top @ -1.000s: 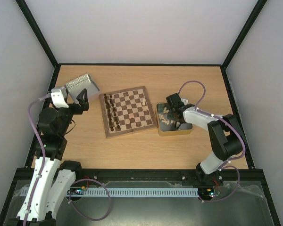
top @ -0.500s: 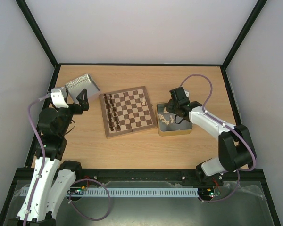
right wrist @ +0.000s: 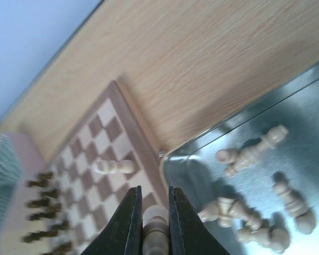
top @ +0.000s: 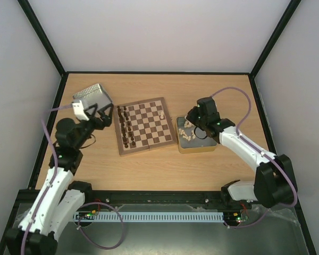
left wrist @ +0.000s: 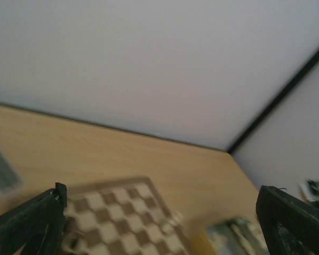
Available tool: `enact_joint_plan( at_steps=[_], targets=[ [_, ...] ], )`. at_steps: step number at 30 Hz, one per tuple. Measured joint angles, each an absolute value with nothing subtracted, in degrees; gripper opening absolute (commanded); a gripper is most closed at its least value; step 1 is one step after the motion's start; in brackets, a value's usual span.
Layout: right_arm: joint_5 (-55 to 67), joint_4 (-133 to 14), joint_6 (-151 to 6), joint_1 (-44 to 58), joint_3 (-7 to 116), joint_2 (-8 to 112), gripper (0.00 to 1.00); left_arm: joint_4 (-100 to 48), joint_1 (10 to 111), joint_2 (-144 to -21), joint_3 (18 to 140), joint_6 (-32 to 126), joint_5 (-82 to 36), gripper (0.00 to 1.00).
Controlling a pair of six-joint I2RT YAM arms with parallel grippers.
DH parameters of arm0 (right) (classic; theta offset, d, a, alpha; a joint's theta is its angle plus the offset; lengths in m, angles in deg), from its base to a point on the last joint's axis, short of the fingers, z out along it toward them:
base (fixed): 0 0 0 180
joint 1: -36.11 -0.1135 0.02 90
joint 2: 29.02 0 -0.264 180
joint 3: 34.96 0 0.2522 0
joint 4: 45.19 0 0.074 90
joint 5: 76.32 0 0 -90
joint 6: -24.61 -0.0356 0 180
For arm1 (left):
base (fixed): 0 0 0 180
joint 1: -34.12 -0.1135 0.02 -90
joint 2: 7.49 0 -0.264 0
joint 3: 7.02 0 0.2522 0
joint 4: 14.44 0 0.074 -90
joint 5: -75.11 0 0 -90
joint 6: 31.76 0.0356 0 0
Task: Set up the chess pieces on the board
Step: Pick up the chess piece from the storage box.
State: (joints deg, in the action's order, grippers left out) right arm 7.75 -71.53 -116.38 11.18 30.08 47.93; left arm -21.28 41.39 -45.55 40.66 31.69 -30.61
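Observation:
The board (top: pixel 149 127) lies mid-table, with dark pieces (top: pixel 126 126) along its left side and one cream chess piece (top: pixel 162 115) standing near its right edge. My right gripper (right wrist: pixel 151 194) is shut on a cream chess piece (right wrist: pixel 155 229) and hovers over the gap between the board (right wrist: pixel 95 143) and the tin (right wrist: pixel 308 133). The top view shows that gripper (top: pixel 190 116) at the tin's left end. Near the board's left edge my left gripper (top: pixel 102 112) stands open and empty, and its blurred wrist view shows the board (left wrist: pixel 122 218).
The open metal tin (top: pixel 196 150) right of the board holds several loose cream pieces (right wrist: pixel 244 156). A second metal tin (top: pixel 90 95) lies at the back left, behind my left gripper. Black frame posts and white walls enclose the table.
My right gripper rose out of the tin, shut on a cream piece, and moved left towards the board. My left arm swung right, closer to the board's left edge, still open.

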Motion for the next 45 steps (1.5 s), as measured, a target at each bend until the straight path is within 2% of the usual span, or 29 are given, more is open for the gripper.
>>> enact_joint_plan(
  at_steps=[3, 9, 14, 24, 31, 40, 45],
  targets=[
    [6.8, -68.3, -123.6, 11.2, 27.7, 44.6, 0.02, -15.9, 48.4, -50.3, 37.9, 26.2, -31.2, 0.99],
    [5.9, -66.2, -133.8, 11.2, 25.5, 40.2, 0.02, -6.1, 69.5, -63.7, 37.1, 22.5, -27.5, 0.93],
    [5.8, -65.9, -138.9, 11.2, 25.5, 34.5, 0.02, 2.0, 78.5, -79.7, 41.4, 20.5, -25.2, 0.83],
    [3.2, -65.9, -144.7, 11.2, 25.5, 27.6, 0.02, 16.0, 82.4, -96.3, 51.2, 16.5, -26.6, 0.78],
    [1.4, -65.8, -146.8, 11.2, 25.5, 26.0, 0.02, 26.0, 82.8, -101.3, 52.2, 12.2, -31.1, 0.67],
    [0.3, -65.2, -148.0, 11.2, 25.4, 25.2, 0.02, 34.1, 83.4, -106.3, 55.0, 4.9, -36.1, 0.65],
    [0.3, -65.1, -148.2, 11.2, 25.4, 24.2, 0.02, 36.5, 83.4, -108.3, 57.5, 2.0, -37.4, 0.57]
  ],
)
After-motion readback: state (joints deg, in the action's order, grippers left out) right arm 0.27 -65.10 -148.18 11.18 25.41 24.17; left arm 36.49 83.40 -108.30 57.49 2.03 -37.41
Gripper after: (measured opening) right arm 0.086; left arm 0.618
